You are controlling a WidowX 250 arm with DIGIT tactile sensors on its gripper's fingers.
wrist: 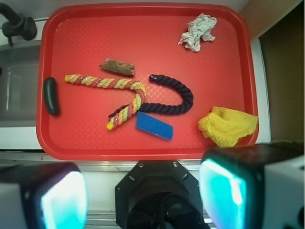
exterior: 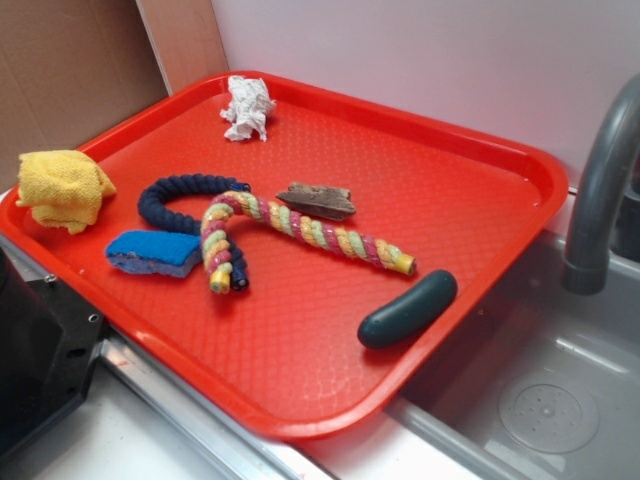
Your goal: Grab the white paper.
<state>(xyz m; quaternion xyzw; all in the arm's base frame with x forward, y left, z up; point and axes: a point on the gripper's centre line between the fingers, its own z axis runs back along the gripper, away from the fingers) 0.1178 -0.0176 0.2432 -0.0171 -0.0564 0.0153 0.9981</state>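
Crumpled white tissue-paper wad [wrist: 198,31]: untouched at tray's far corner. Your gripper [wrist: 143,191]: jaws apart, empty; whole grab remains.

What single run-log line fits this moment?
gripper: open, off tray | crumpled white paper wad: untouched, red plastic tray's far corner | phase: pre-approach

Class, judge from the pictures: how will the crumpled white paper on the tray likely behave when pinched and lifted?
The white paper looks thin and loosely wrinkled, so it probably squashes under the fingers. Being small and airy, it is likely very light. Its irregular shape suggests it will not roll on the red tray.
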